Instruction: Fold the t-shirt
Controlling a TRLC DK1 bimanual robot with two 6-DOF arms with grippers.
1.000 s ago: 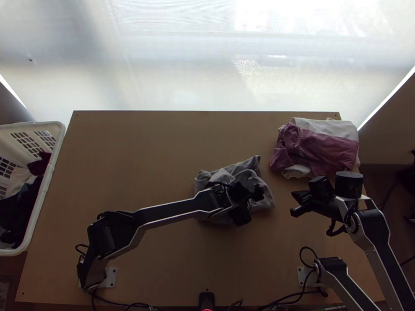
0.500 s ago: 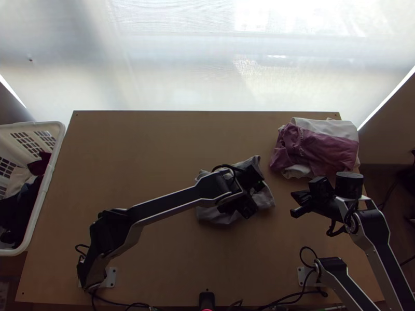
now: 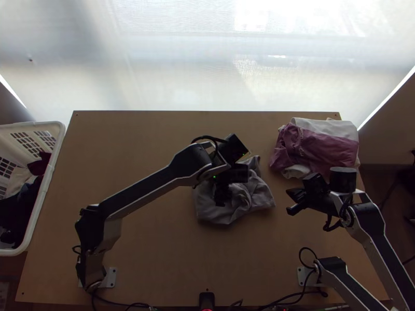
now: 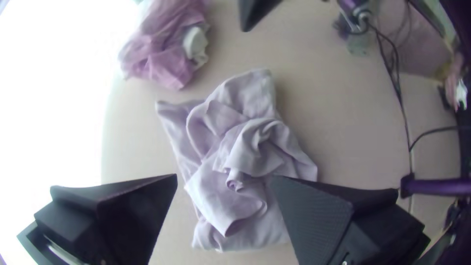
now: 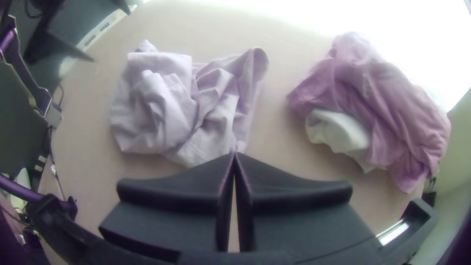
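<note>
The left gripper (image 4: pixel 223 177) has just swung across the grey t-shirt (image 3: pixel 248 206), its 2 fingers spread and empty. The t-shirt lies bunched beneath it, near the closed right gripper (image 5: pixel 234 154), so the fold probably needs a fresh grip.

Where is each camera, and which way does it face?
Top view: over the table's near edge, facing steeply down; left arm, right arm show.
Left wrist view: on that wrist, facing down at the grey cloth; left gripper shows, open.
Right wrist view: on that wrist, facing the same cloth; right gripper shows, shut.
All share this cloth and the pink pile.
</note>
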